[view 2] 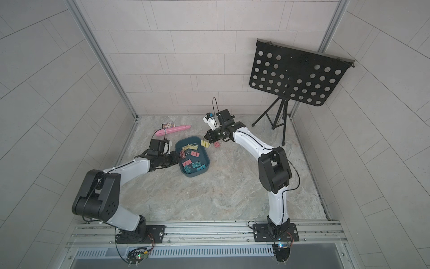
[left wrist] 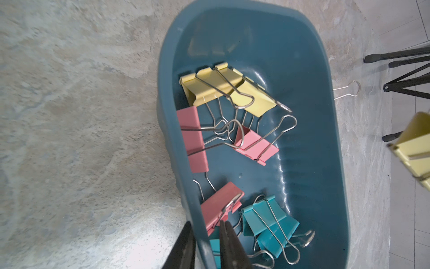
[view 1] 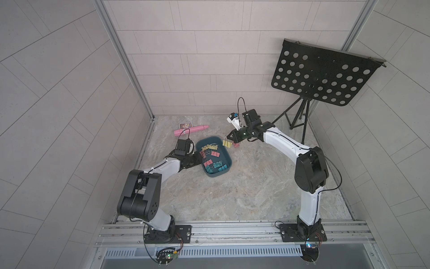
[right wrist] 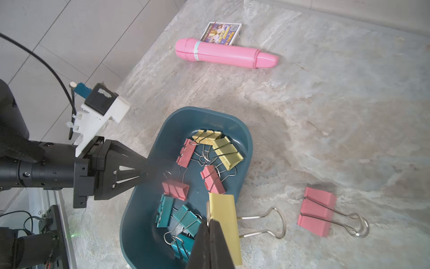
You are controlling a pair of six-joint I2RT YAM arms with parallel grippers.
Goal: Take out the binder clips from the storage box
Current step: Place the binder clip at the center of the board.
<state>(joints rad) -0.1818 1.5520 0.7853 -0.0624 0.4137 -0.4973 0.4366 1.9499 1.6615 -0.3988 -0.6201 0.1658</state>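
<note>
Right hand (right wrist: pixel 210 224) is clamped on a yellow clip (right wrist: pixel 223 221), which hangs from the fingers clear of the counter (view 1: pixel 232 198). Whether the grip is on the body's edge or on a handle I cannot tell. One wire handle sticks out sideways toward a pink clip (right wrist: pixel 317 210) that lies flat on the counter, already out.

In both top views the held clip hangs just outside the far right corner of the box (view 1: pixel 223 153), between its rim and the pink clip. The drop spot, I judge, is straight below or a little farther from the box, on the right arm's own side.

The other clips (left wrist: pixel 257 145), yellow, pink and teal, lie in the box with their handles tangled. Its long axis runs away from the robot, slanting slightly.

Left hand (left wrist: pixel 205 224) is closed on the box's left long wall, one finger outside and one inside, apparently steadying it. A pink tube (right wrist: pixel 223 53) and a card (right wrist: pixel 222 33) lie close together, beyond the box.
</note>
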